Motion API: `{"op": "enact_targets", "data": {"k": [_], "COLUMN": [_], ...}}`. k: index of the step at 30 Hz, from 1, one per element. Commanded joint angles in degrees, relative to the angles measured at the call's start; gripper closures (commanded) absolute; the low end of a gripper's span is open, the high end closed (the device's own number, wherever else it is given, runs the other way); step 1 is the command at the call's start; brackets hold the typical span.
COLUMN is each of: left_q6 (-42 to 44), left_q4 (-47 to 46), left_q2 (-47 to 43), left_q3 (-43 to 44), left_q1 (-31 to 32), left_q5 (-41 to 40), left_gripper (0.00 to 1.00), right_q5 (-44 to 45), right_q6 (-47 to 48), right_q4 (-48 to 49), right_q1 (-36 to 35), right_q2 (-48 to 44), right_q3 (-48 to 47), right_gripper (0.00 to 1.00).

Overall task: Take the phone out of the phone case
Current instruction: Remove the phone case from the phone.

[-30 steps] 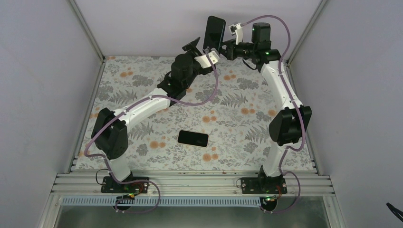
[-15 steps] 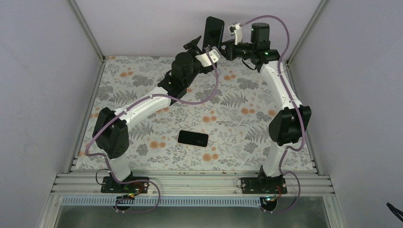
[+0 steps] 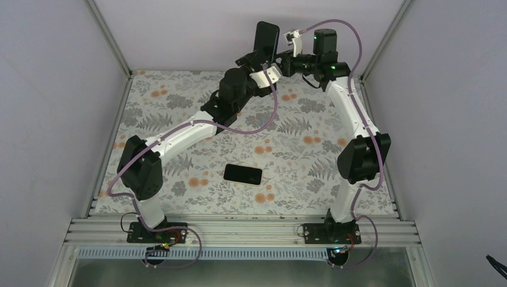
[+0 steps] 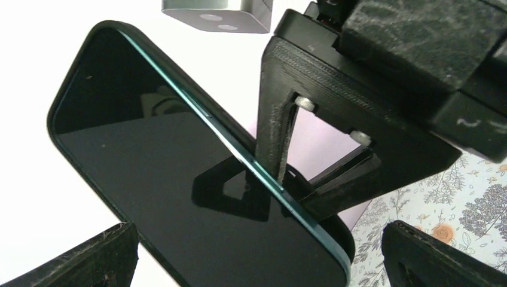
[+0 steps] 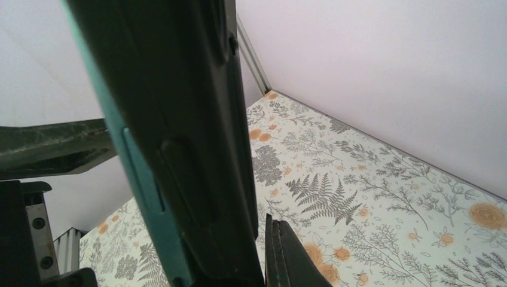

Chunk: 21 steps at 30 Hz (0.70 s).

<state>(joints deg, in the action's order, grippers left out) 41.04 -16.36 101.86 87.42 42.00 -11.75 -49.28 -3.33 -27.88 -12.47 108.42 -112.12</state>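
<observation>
1. The case (image 3: 266, 40) holds the phone (image 4: 179, 179). The glossy dark screen fills the case, and the rim is teal along one long side.
2. The cased phone stands nearly upright in the air above the far edge of the table (image 3: 179, 113), in front of the back wall.
3. The right gripper (image 3: 278, 60) is clamped on the lower part of the case. One finger (image 4: 278, 149) lies across the screen edge and the other is behind.
4. The left gripper (image 3: 252, 58) is spread wide. Its fingers (image 4: 95, 257) sit on either side below the phone and do not touch it.
5. Both arms stretch forward and upward, and their wrists meet at the far middle of the table.
6. A dark flat slab (image 3: 243, 174) lies on the table near the front middle, well apart from both grippers. I cannot tell whether it is a phone or a case.
</observation>
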Motion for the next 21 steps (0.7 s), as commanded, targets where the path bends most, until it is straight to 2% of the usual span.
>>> {"op": "enact_targets", "data": {"k": [1, 7, 21], "left_q6": [-0.6, -0.4, -0.4], "left_q4": [0.1, -1.9, -3.1], "left_q2": [0.9, 1.4, -4.8], "left_q3": [0.2, 0.1, -4.9], "left_q1": [0.3, 0.3, 0.2], "left_q5": [0.0, -2.7, -0.5], "left_gripper": [0.00, 0.00, 0.00], "right_q5": [-2.7, -2.8, -2.1], "right_q6": [-1.2, -1.1, -0.6], "right_q4": [3.8, 3.8, 3.6], "right_q1": [-0.9, -0.9, -1.0], "right_q2": [-1.5, -1.9, -1.8], "right_q3": [-1.9, -1.3, -1.1], "right_gripper": [0.97, 0.97, 0.97]}}
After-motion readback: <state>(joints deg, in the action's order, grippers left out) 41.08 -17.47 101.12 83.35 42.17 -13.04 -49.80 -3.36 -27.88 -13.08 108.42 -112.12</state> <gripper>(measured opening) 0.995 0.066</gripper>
